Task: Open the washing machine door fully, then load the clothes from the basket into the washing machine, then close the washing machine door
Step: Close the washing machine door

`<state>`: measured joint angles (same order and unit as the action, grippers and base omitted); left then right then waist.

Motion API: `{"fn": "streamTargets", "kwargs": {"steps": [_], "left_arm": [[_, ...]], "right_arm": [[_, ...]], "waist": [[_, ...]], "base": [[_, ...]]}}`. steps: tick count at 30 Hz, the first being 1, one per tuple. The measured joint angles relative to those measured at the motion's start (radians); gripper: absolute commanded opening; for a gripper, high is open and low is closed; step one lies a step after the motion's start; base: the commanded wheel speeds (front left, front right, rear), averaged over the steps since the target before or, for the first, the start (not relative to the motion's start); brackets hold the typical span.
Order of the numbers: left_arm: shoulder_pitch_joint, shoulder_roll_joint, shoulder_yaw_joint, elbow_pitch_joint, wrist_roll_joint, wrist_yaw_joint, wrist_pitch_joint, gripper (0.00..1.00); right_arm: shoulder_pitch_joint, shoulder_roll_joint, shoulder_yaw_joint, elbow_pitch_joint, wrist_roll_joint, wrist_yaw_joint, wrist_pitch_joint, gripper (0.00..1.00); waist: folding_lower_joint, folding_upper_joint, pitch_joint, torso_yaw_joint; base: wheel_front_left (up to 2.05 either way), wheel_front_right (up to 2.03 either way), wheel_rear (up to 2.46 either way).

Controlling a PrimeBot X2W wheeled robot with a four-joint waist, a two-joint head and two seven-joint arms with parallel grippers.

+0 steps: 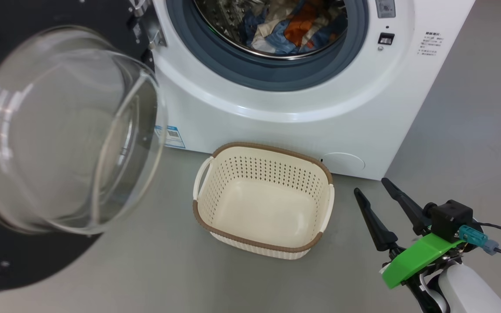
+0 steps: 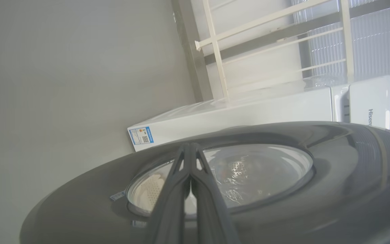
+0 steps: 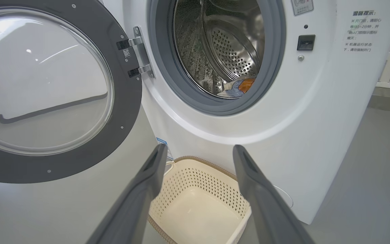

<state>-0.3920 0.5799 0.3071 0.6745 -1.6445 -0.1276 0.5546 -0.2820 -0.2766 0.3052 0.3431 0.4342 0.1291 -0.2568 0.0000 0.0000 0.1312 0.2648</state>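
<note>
The washing machine (image 1: 302, 100) (image 3: 293, 112) stands with its door (image 1: 59, 130) (image 3: 49, 84) swung wide to the left. The clothes (image 1: 292, 28) (image 3: 239, 86) lie inside the steel drum. On the floor before the machine sits the basket (image 1: 263, 200) (image 3: 198, 203), with nothing in it. My right gripper (image 1: 370, 184) (image 3: 198, 150) hangs open to the right of the basket, nothing between its fingers. My left gripper (image 2: 190, 145) is shut, empty, its tips just off the outer face of the door (image 2: 283, 203).
Grey floor (image 1: 463, 130) lies right of the machine and in front of the basket. A blue label (image 1: 173, 135) marks the machine's lower left corner. Beyond the door, a white rack (image 2: 273, 37) stands against the wall.
</note>
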Motion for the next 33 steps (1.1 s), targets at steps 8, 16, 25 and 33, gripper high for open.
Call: {"fn": "streamTargets", "kwargs": {"steps": [8,16,25,33], "left_arm": [[0.095,-0.045,-0.028,-0.116,-0.035,0.0,0.161,0.0],[0.184,-0.089,-0.03,-0.275,-0.068,0.0,0.239,0.0],[0.266,-0.142,-0.07,-0.414,-0.067,0.0,0.29,0.0],[0.329,-0.174,-0.071,-0.509,-0.07,0.0,0.3,0.0]], "right_arm": [[0.024,0.03,-0.01,0.001,0.0,0.0,0.0,1.0],[0.051,0.063,-0.03,0.0,0.007,0.0,0.0,1.0],[0.061,0.083,-0.037,-0.003,0.01,0.0,0.0,1.0],[0.079,0.089,-0.05,-0.007,0.01,0.0,0.0,1.0]], "waist": [[0.0,0.0,-0.041,0.012],[0.0,0.0,-0.083,0.02],[0.0,0.0,-0.116,0.0],[0.0,0.0,-0.124,-0.045]], "base": [[0.0,0.0,0.0],[0.0,0.0,0.0],[0.0,0.0,0.0],[0.0,0.0,0.0]]}}
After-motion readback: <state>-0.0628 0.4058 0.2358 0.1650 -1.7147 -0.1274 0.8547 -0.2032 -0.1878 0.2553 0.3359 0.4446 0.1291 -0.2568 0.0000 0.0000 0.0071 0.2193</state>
